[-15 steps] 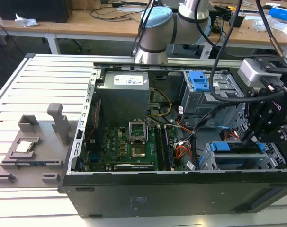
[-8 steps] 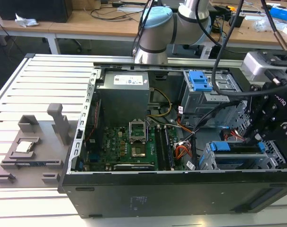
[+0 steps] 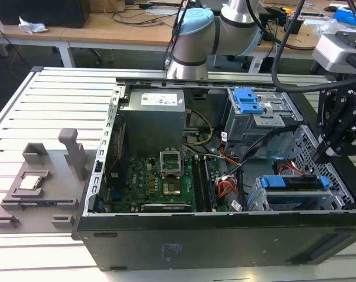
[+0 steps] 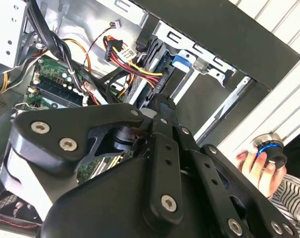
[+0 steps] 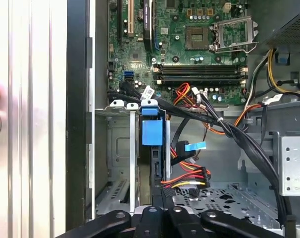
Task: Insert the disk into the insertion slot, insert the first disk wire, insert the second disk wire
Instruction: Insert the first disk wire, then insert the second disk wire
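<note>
Slatted white table (image 3: 25, 117) underneath, cluttered benches far behind. At the exterior view's left, a grey fixture (image 3: 43, 182); next, an open computer case (image 3: 213, 247). Houses the disk (image 3: 278, 183), seated in the insertion slot (image 3: 257, 202), near corner on the exterior view's right. Rightmost, the gripper (image 3: 323, 154), jaws shut near a red-yellow-black wire bundle (image 5: 189, 177); cannot tell whether gripping anything thin.

so going off the motherboard (image 3: 166, 183), power supply (image 3: 151, 117) sits right behind it, disk (image 3: 295, 183) is in the insertion slot (image 3: 295, 202) on the exterior view's right, parts holder (image 3: 37, 188) well off to the exterior view's left
</note>
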`<action>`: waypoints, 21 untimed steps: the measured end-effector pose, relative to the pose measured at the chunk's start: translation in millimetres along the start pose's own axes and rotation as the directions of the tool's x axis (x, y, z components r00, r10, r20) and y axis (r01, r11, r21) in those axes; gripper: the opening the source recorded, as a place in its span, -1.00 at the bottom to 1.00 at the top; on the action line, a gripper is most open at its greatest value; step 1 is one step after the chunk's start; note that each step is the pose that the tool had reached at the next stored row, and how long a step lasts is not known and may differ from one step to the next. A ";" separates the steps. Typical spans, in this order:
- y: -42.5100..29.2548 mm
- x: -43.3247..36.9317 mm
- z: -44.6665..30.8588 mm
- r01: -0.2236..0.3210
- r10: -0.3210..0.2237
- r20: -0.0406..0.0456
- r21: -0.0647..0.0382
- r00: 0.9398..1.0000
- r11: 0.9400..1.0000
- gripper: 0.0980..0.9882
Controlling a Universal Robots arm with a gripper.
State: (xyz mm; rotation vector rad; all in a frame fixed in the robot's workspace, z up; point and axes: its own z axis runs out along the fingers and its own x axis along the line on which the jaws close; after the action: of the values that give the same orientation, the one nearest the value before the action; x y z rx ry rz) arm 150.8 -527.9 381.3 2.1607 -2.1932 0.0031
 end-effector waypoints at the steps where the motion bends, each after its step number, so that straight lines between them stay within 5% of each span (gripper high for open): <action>1: 0.0 0.0 -0.2 0.000 0.000 0.000 0.000 1.000 1.000 -0.98; 7: 0.0 0.0 -0.8 0.000 0.000 0.000 0.000 1.000 1.000 -0.96; 8: 0.0 0.0 -0.9 0.000 0.000 0.000 0.000 1.000 1.000 -0.69; 10: 0.0 0.0 -0.9 0.000 0.000 0.000 0.000 1.000 1.000 -0.54; 13: 1.6 -3.0 -0.7 0.001 -0.001 0.000 0.000 1.000 1.000 -0.54; 21: 21.4 -21.5 7.3 0.014 -0.014 -0.010 0.001 1.000 1.000 -0.54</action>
State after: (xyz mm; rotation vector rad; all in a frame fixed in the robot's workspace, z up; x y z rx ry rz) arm 129.5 -506.4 373.9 2.1717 -2.1728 0.0144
